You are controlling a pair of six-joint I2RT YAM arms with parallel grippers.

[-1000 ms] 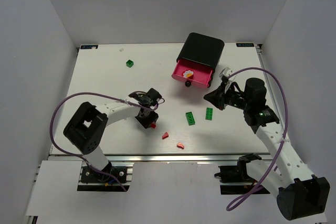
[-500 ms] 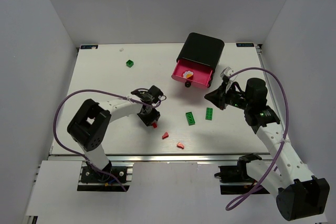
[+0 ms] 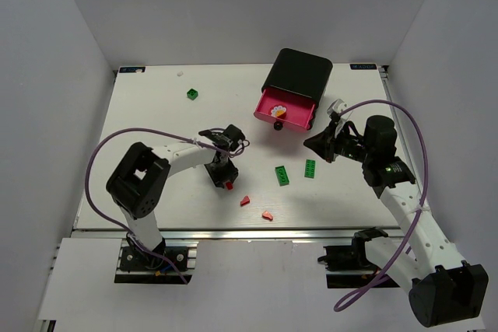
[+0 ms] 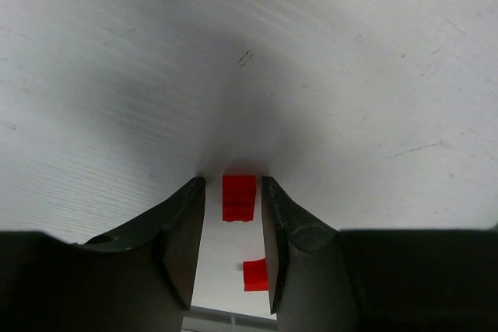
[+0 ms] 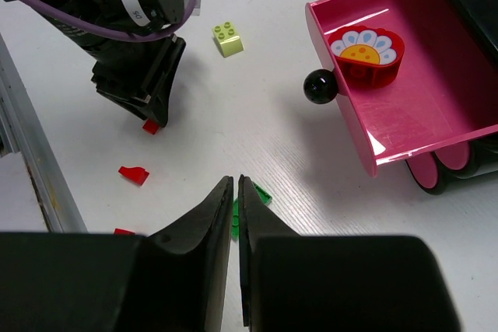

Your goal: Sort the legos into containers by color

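Observation:
My left gripper (image 4: 232,182) points straight down at the table, open, with a small red lego (image 4: 239,197) lying between its fingertips and a gap on each side. A second red bit (image 4: 255,274) lies nearer the table edge. From above, that gripper (image 3: 226,181) stands over the red lego (image 3: 229,186). My right gripper (image 5: 236,182) is shut on nothing and hovers over a green flat lego (image 5: 261,193). Two green flats (image 3: 282,176) (image 3: 310,169), a green cube (image 3: 192,94) and three red bits (image 3: 245,200) (image 3: 268,214) lie on the table. A lime-yellow block (image 5: 229,37) sits behind the left arm.
The black cabinet (image 3: 297,73) stands at the back with one pink drawer (image 5: 436,118) pulled open, its black knob (image 5: 320,86) towards me. A red flower-painted piece (image 5: 366,54) lies inside. Purple cables loop off both arms.
The left arm's elbow has swung to the right while its gripper stays over the red lego. The right arm has hardly moved.

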